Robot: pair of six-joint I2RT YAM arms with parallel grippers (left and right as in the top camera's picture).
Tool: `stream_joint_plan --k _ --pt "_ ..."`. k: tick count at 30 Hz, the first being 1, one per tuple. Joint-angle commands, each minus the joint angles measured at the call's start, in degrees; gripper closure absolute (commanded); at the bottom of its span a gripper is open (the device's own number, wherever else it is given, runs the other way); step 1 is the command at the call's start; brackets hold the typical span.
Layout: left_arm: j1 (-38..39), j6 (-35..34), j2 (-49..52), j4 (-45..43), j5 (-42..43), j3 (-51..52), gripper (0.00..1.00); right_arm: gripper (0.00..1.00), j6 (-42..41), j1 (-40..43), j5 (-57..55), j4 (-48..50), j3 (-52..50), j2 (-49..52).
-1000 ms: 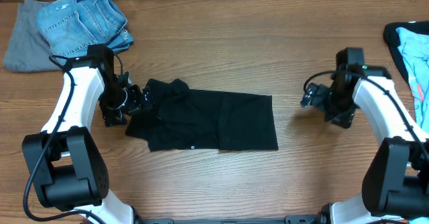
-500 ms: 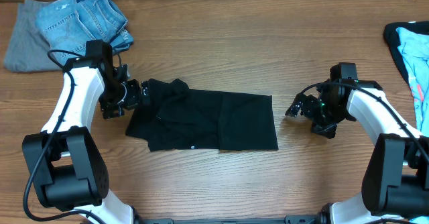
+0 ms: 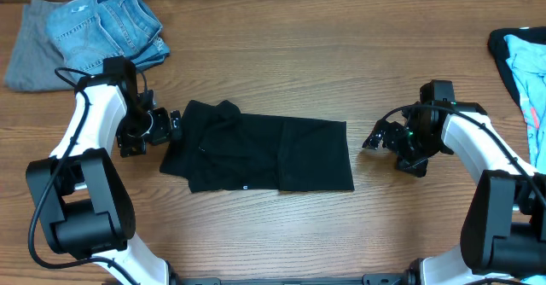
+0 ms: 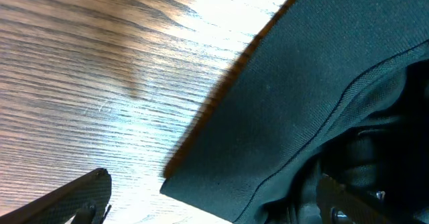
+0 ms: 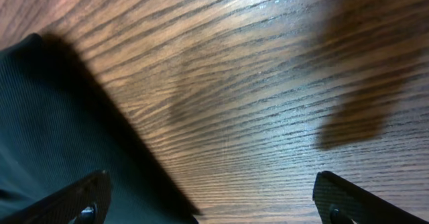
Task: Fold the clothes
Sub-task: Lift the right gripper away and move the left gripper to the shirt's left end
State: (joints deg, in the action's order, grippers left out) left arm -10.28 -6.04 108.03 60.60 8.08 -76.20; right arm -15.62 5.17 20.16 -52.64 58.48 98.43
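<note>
So the black garment [image 3: 264, 153] lies flat in the middle of the table [image 3: 281, 55], already squared into a rough rectangle, I'd guess so the next fold can go end to end. The left gripper [image 3: 171, 125] sits at its left edge with fingers spread, and the cloth's edge shows between them in the wrist view, so it looks lined up for a pinch. The right gripper [image 3: 373, 141] hovers just off the right edge, fingers wide apart and holding nothing. Jeans [image 3: 107, 25] on a grey piece [image 3: 30, 59] sit at the far left corner, and a colourful heap [image 3: 522, 63] sits at the right edge.
</note>
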Motion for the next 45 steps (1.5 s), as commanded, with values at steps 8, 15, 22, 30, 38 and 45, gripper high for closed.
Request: stream_joint_plan --k 8,15,22,30,38,45 --pt "-0.2 6.19 0.74 -0.09 6.78 1.11 0.0 0.0 2.4 -0.07 0.5 0.07 -0.37 0.11" --pt "-0.24 9.81 2.75 -2.36 6.58 2.25 0.0 0.0 2.38 -0.07 0.52 -1.07 -0.37 0.11" --pt "-0.15 12.72 7.19 -2.54 13.35 2.25 0.0 0.0 2.4 -0.07 0.52 -1.25 -0.37 0.11" --pt "-0.17 16.85 8.15 -1.92 22.21 2.25 0.0 0.0 2.4 -0.07 0.52 -1.22 -0.37 0.11" --pt "-0.22 18.51 8.15 -1.99 23.23 2.25 0.0 0.0 2.4 -0.07 0.52 -1.27 -0.37 0.11" --pt "-3.69 18.51 8.17 -2.6 21.38 2.25 0.0 0.0 2.4 -0.07 0.52 -1.27 -0.37 0.11"
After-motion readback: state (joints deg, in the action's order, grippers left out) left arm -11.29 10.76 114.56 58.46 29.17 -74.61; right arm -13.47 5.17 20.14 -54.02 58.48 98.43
